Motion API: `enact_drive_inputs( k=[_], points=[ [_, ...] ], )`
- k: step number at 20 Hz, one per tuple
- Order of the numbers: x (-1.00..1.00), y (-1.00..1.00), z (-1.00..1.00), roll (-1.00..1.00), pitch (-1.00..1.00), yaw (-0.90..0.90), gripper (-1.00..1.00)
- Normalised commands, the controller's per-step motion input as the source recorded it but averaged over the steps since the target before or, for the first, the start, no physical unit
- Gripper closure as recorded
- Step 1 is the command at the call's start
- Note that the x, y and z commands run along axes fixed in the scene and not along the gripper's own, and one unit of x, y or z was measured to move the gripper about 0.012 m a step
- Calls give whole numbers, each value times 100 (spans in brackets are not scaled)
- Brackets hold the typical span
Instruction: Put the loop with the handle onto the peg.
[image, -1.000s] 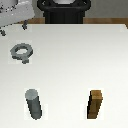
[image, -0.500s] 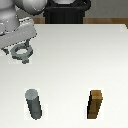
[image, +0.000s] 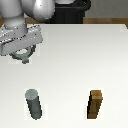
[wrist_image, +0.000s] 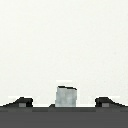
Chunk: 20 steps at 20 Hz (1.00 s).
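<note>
The claw (image: 23, 54) sits low over the loop with the handle (image: 22, 56), jaws spread wide astride it for gripping, the peg (image: 34, 103) standing well apart.

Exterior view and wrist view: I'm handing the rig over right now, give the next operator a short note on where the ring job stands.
Gripper: low over the loop with the handle at the exterior view's left, far side of the table. The wrist view shows both fingers spread wide with the handle's grey stub between them, so it is open, no grasp yet.
Peg: upright and bare, nearer the camera than the loop, on the exterior view's left. Brown block stands on the right, not part of the job.
Done: approach only.
Left: close on the handle, lift, carry to the peg, lower the hole over it.
</note>
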Motion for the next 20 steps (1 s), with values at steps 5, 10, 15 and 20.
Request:
enact_drive_inputs(
  k=[5, 10, 15, 20],
  points=[
    [0, 0, -100, 0, 0, 0, -100],
    [0, 0, 0, 0, 0, 0, 100],
    [0, 0, 0, 0, 0, 0, 100],
    [0, 0, 60, 0, 0, 0, 100]
  ],
)
